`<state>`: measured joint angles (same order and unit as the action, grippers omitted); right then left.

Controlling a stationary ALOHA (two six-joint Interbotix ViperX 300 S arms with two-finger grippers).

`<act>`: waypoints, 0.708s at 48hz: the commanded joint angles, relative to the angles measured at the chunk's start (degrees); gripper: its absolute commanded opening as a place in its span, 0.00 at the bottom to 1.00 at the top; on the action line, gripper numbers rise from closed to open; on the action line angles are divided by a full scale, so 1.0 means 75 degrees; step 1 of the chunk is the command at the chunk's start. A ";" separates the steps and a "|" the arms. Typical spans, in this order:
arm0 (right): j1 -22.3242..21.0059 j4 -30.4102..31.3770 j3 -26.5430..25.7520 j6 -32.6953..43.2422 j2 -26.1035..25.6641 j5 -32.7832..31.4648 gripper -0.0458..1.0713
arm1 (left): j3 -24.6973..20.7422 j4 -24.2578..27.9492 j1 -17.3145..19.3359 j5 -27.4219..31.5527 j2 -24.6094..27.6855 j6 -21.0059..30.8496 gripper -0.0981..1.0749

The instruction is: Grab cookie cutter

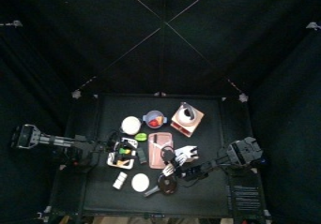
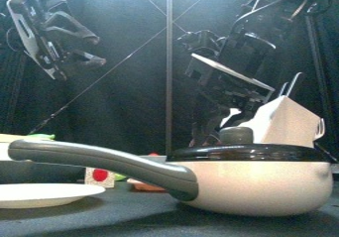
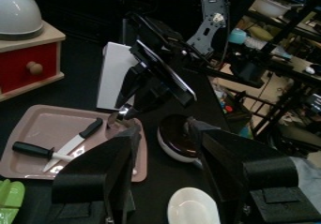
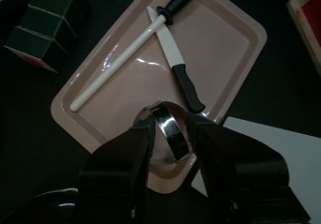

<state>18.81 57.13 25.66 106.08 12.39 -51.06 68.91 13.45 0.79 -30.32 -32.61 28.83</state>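
Over the pink tray point(image 4: 232, 40), near the middle of the table: the right gripper point(image 4: 170, 125) pointed down at the tray's near-right part.
Right hand: its jaws stood fairly wide, with a shiny metal ring, taken to be the cookie cutter point(image 4: 172, 141), standing on edge between them. It was not yet pinched across its width.
Cookie cutter's place: between the right jaws, just over the tray floor, beside the dark handle of a knife point(image 4: 189, 85).
Other tray contents: a white sharpening rod with a black handle lay crossing the knife, farther along the tray.
Left hand: the left gripper point(image 3: 170, 151) hung left of the tray with its jaws spread wide and nothing in them, resting.
Nearby: a cream saucepan point(image 2: 252, 177) with a dark lid stood at the table's near edge. A red wooden box point(image 3: 32, 64) stood on the far side.
Step in hand: judged to be closing the grip and lifting the cutter clear.
Doing it well: press evenly across the ring so the thin wall neither slips nor twists. Rise straight up, so the knife handle beside it is not dragged along. Keep the ring on edge between the jaws, and stay clear of the saucepan on the near side.
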 commanded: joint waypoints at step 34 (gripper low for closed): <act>-0.0059 -0.0082 -0.0047 -0.0012 -0.0164 0.0012 0.56 | -0.0012 -0.0293 0.0035 -0.0023 -0.0012 -0.0012 0.80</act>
<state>18.63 56.34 26.02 106.08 12.39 -50.89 69.43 11.87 0.88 -30.23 -32.52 28.83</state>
